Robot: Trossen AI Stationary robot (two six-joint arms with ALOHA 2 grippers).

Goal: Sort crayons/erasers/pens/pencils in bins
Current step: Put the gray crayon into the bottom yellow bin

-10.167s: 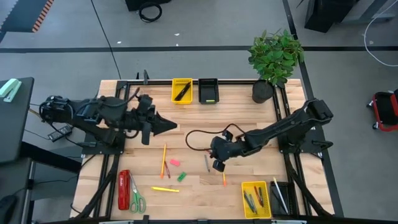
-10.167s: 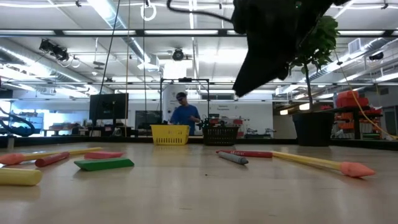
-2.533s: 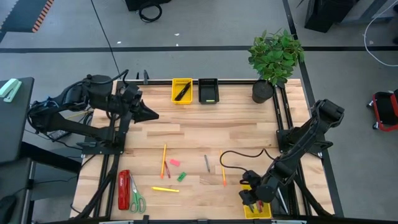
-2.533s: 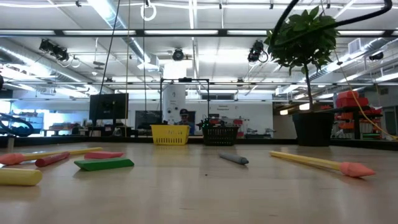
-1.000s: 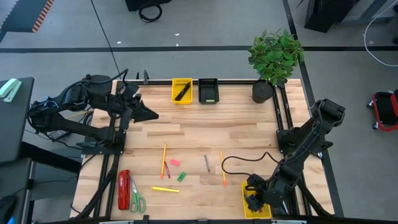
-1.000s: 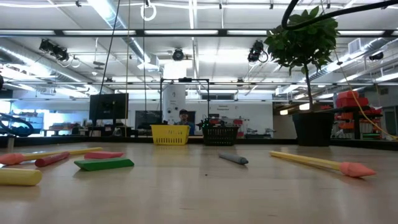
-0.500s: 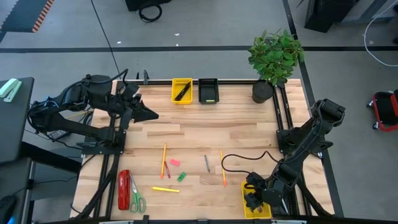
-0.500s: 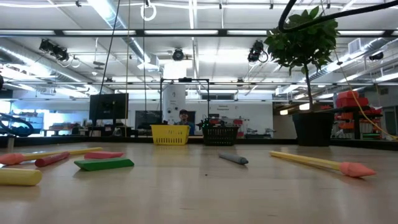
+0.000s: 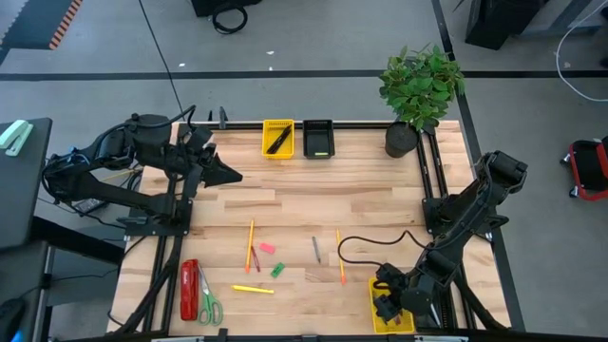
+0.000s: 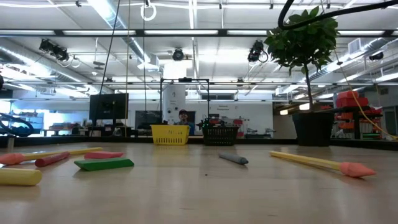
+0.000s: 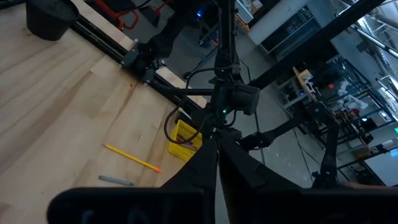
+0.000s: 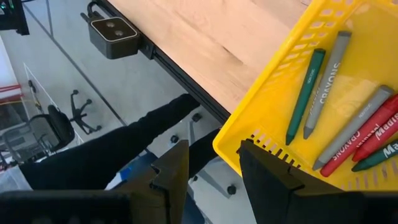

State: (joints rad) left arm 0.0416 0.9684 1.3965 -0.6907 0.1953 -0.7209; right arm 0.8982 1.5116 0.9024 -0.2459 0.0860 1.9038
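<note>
Hovering with fingers parted and empty, the right gripper (image 12: 213, 165) sits over the near yellow perforated plastic bin (image 12: 267, 118), where six wax crayons (image 12: 339, 115) show: two grey, two green, two red. The left gripper (image 9: 231, 176) waits closed, well apart.

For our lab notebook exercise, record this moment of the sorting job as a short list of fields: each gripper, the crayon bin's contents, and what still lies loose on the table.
left gripper: shut, holds nothing, raised over the table's far left
right gripper: open, holds nothing, over the near yellow bin
near yellow bin: grey, green and red crayons inside
loose on table: grey crayon, pencils, pink eraser, green eraser
untouched: red stapler, scissors
</note>
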